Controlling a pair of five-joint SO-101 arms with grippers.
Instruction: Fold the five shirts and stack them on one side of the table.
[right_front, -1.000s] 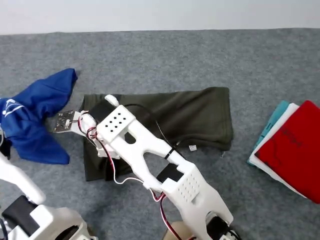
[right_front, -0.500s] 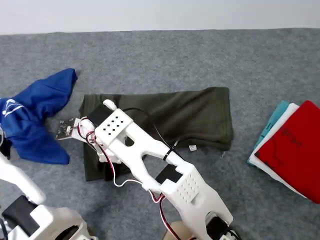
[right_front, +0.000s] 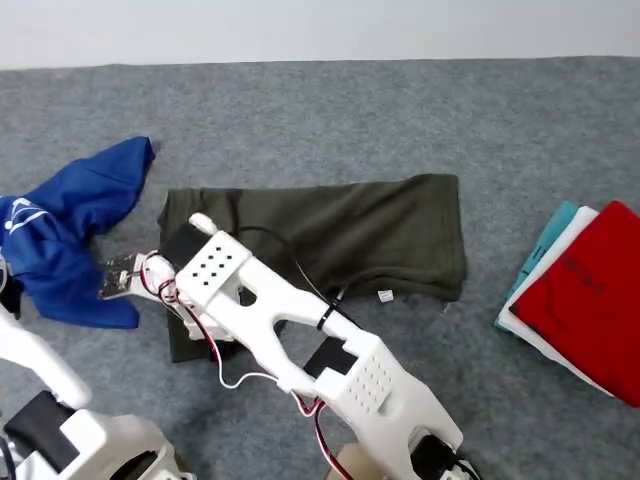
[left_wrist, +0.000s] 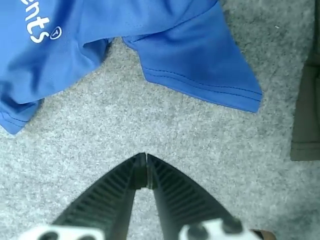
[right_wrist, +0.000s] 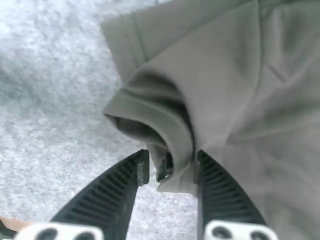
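Right pincer (right_wrist: 170, 167) of mine is open around a bunched edge of the olive-green shirt (right_wrist: 240, 90), at the end nearest the crumpled blue shirt (right_front: 70, 235). That olive-green shirt lies partly folded in the middle of the table (right_front: 320, 110), between the blue shirt and the stack of folded shirts (right_front: 585, 290), red on top. My left pincer (left_wrist: 146, 162) is closed on nothing above the grey table, near the blue shirt's hem.

white print (left_wrist: 42, 27) — on blue shirt (left_wrist: 165, 45)
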